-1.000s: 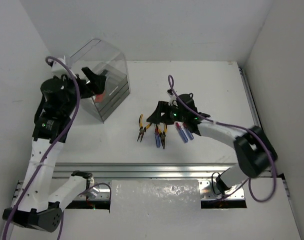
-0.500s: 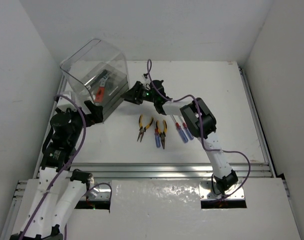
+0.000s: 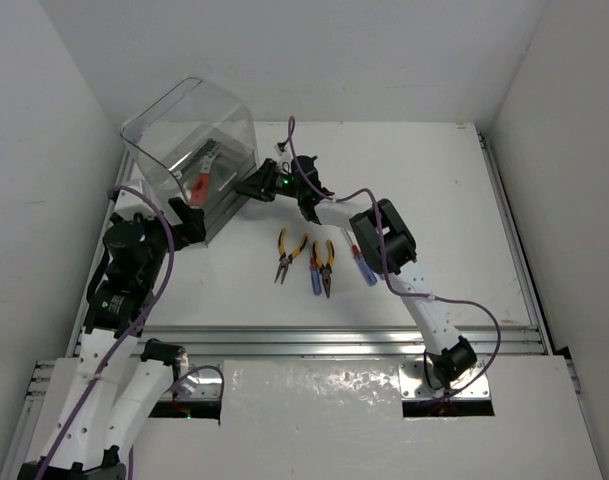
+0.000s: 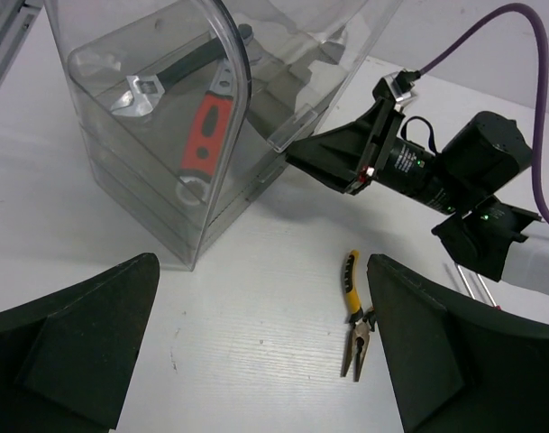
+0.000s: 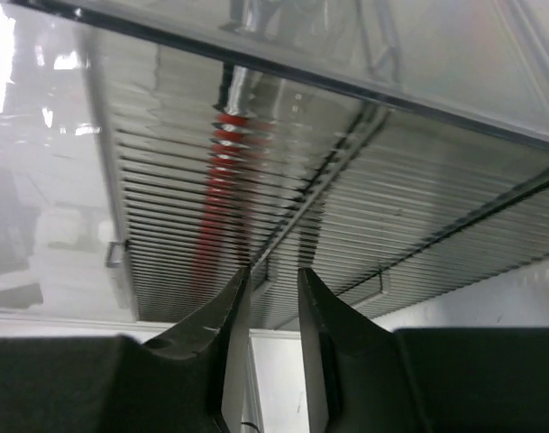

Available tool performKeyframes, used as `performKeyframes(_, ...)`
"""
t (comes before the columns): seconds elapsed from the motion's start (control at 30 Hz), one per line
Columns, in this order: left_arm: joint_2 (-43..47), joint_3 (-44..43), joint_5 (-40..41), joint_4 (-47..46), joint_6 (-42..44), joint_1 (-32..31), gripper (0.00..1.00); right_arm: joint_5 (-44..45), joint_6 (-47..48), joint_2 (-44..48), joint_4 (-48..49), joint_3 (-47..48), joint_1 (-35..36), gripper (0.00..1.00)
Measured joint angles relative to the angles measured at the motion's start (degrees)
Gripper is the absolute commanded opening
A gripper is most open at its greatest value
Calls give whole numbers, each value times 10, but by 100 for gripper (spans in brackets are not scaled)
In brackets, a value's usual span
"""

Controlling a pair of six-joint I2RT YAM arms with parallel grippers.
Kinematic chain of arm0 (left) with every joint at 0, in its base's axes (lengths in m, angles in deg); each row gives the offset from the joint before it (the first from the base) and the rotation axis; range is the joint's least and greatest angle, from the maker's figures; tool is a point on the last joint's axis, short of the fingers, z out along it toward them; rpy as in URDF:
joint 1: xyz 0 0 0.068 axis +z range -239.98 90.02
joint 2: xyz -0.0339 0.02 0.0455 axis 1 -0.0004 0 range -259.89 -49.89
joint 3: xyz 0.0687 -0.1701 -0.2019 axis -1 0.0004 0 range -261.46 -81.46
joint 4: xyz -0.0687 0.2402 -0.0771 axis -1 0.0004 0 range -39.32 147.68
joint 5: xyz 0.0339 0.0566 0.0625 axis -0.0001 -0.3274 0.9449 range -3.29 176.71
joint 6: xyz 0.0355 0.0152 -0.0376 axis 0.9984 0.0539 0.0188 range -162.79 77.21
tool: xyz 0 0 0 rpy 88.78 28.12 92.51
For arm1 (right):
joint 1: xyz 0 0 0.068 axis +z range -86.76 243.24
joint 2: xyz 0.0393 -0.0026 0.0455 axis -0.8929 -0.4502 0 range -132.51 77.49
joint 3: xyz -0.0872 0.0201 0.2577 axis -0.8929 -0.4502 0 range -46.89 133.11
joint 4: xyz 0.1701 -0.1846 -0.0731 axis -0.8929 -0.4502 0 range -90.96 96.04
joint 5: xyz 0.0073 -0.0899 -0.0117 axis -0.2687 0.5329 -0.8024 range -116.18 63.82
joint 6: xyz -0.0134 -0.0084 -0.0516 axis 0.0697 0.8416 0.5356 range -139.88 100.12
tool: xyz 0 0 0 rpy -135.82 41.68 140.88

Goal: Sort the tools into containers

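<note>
The clear container [image 3: 189, 130] stands at the far left with stacked trays [image 4: 139, 194] inside. A red-handled tool [image 3: 199, 183] and a silver wrench [image 3: 206, 157] lie in it. Two yellow-handled pliers [image 3: 284, 255] [image 3: 327, 265] and three blue-handled screwdrivers [image 3: 315, 279] [image 3: 368, 268] lie mid-table. My right gripper [image 3: 252, 187] is at the container's front, jaws narrowed but still apart. A small tray tab [image 5: 262, 274] sits between its fingertips [image 5: 235, 302], against the left one. My left gripper [image 3: 189, 222] hangs wide open near the container's near corner, holding nothing.
White walls close in on the left, right and back. A metal rail [image 3: 314, 335] runs along the near edge. My right arm [image 3: 384, 235] stretches over the table above the screwdrivers, its purple cable [image 3: 289, 140] looping beside the container.
My right arm swung from the tools to the container front and its jaws narrowed around the tray tab. The left arm drew back from the container toward the near left.
</note>
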Motion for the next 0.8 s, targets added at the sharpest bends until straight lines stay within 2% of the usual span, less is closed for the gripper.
performKeyframes(0.07,-1,0,-1,1,0,0,98,-7,-5,-7,-2,7,0,18)
performKeyframes(0.13,-1,0,-3,0,0,0,98,-14,-8,-9,-3,17,0,4)
performKeyframes(0.27,-1,0,-6,0,0,0,98,-13,-20,-12,-6,22,0,0)
performKeyframes(0.43,0,0,-11,0,0,0,98,-10,-26,-8,25,-2,0,0)
performKeyframes(0.8,3,0,-14,-1,0,0,98,-16,-43,115,155,-259,-21,0)
